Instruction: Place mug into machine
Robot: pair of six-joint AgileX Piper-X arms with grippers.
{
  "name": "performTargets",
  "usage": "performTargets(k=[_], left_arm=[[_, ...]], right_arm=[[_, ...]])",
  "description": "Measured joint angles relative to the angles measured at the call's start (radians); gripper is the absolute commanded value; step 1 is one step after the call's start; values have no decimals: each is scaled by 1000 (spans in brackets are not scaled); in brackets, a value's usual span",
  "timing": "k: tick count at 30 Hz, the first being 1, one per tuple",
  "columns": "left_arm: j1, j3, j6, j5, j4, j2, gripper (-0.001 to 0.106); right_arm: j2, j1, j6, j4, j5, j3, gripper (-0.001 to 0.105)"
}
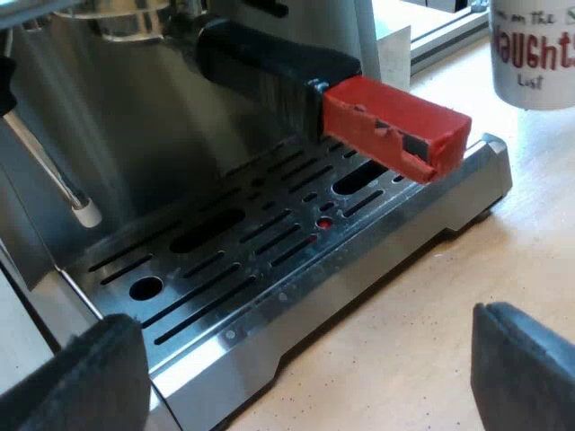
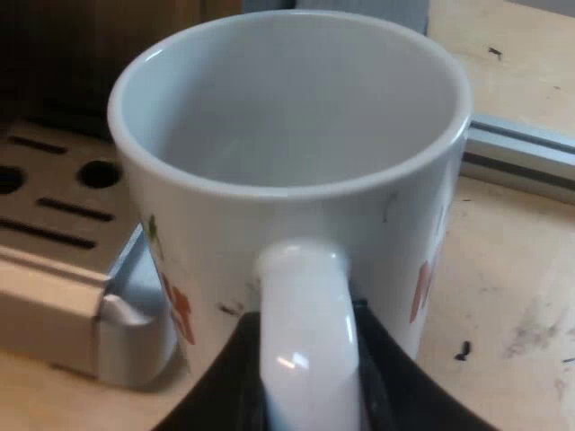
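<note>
right gripper [image 2: 305, 359] jaws clamped on the mug handle [image 2: 301, 305], which holds the mug [image 2: 287, 117] upright, mouth up, empty. mug is just beside the drip tray [image 2: 126, 314] corner, not on it yet; can't tell if it's lifted off the table [image 2: 521, 296]. left gripper [image 1: 305, 386] jaws wide apart, empty, low at the tray's front, probably parked clear of the path. farther in, the holder [image 1: 269, 63] is locked in and its red end [image 1: 395, 126] overhangs the tray, so the mug has to slide in under it.

the red-ended handle [image 1: 395, 126] juts out over the drip tray [image 1: 296, 289] — open room beneath it.
</note>
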Motion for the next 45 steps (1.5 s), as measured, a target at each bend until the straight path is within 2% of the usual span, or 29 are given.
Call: performTargets(k=[4,6,13,15,21,25,27,34,45], left_arm=[[0,14,12,-7,-21,26,75],[0,25,13,-28,-34,43,75],[0,43,13,-55,-116,106,75],[0,63,13,-55,-182,135,75],[0,75,13,-55,-265,177,75],[0,75,13,-51,-269,176,75],[0,75,13,-24,-269,176,75],[0,75,27,-3,-269,176,75],[0,75,27,-3,-269,176,75]], right_arm=[[-90,42,3,69,-41,0,0],[-132,74,28,98,-66,0,0],[-135,182,63,122,-87,0,0],[-94,238,66,103,-75,0,0],[40,357,74,-39,-35,2,0],[129,395,115,-140,16,2,0],[189,410,132,-213,29,2,0],[365,422,157,-434,62,-6,0],[617,422,160,-553,85,-136,0]])
